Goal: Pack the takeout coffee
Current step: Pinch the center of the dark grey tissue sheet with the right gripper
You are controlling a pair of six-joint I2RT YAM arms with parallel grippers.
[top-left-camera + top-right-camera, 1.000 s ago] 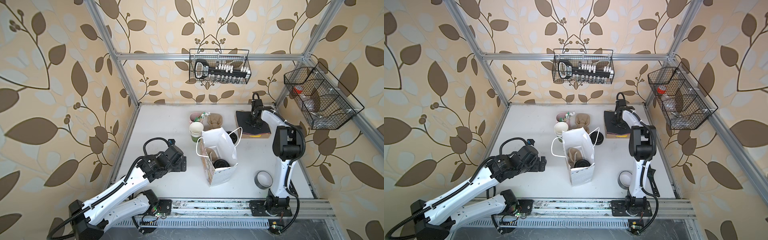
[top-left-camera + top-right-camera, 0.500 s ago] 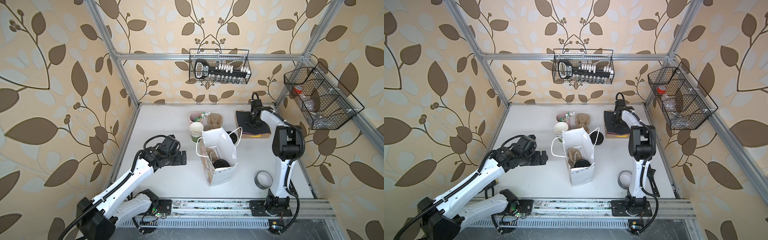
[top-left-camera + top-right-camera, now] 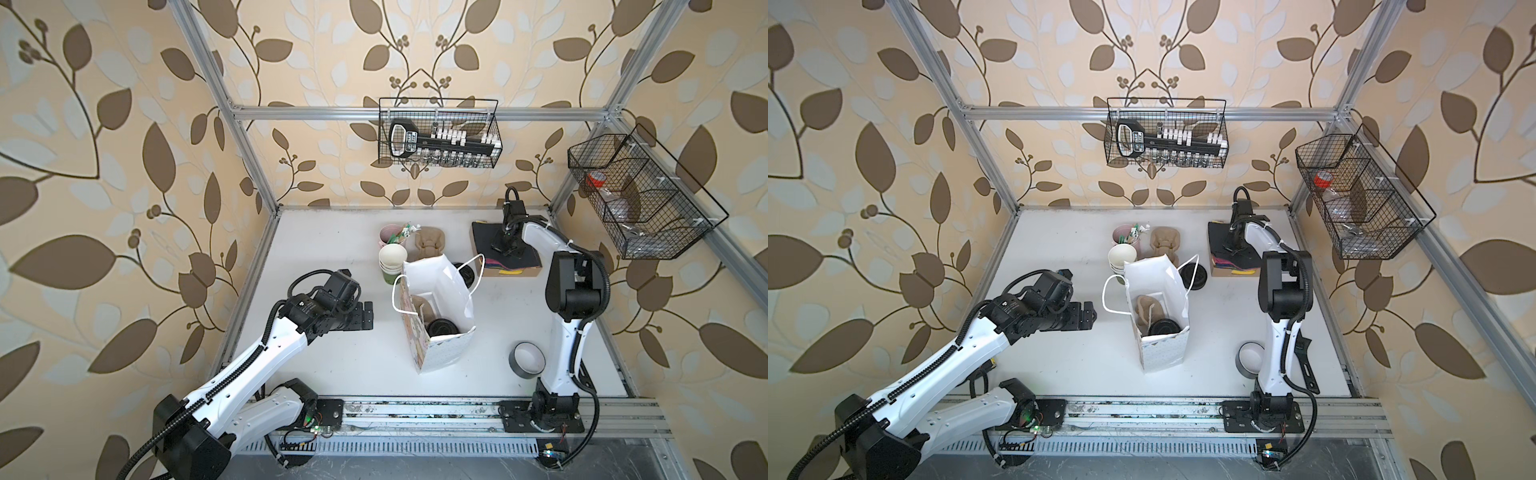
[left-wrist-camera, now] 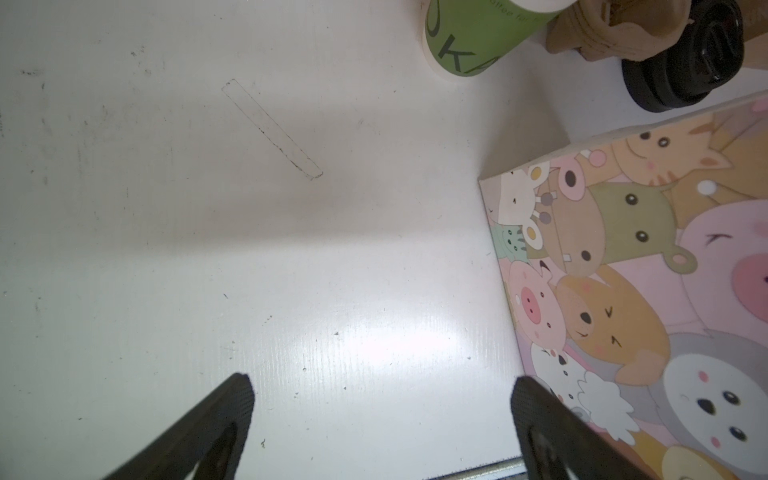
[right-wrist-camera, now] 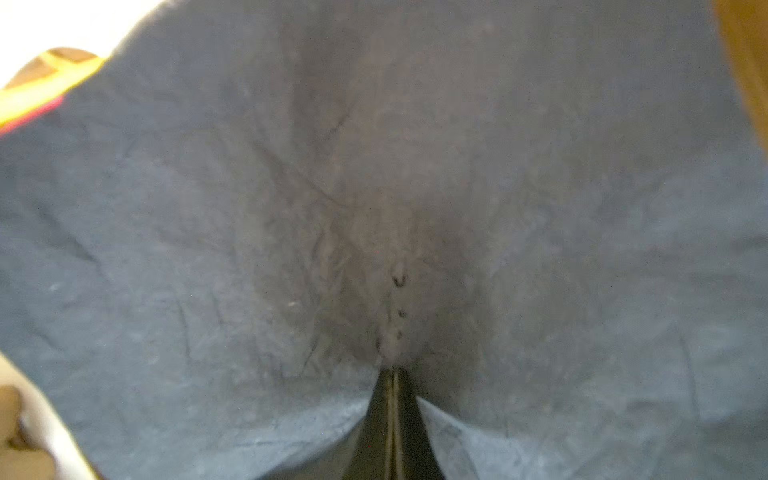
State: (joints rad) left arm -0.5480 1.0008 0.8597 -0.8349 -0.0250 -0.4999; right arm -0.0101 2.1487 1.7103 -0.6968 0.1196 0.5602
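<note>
The white paper bag (image 3: 446, 353) with cartoon animals on its side (image 4: 623, 291) stands open mid-table. Inside it the takeout coffee (image 3: 442, 326) shows only its black lid (image 3: 1163, 326), beside a brown cardboard holder. My left gripper (image 3: 365, 316) hovers open over bare table just left of the bag, with nothing between its fingers (image 4: 232, 399). My right gripper (image 3: 505, 249) is at the far right, pointing down and shut on the dark napkin (image 5: 374, 166) on top of a coloured stack (image 3: 1219, 237). The napkin puckers at the closed tips.
Behind the bag stand a stack of white-and-green cups (image 3: 392, 259), a pink cup with white flowers, a cardboard carrier (image 3: 428, 241) and loose black lids (image 3: 465, 272). A grey tape roll (image 3: 527, 359) lies near the right arm's base. Wire baskets hang on the back wall (image 3: 438, 139) and the right wall (image 3: 640, 199).
The left arm has swung its wrist and elbow, bringing the open gripper a little nearer the bag. The right gripper's jaws have come together on the napkin.
</note>
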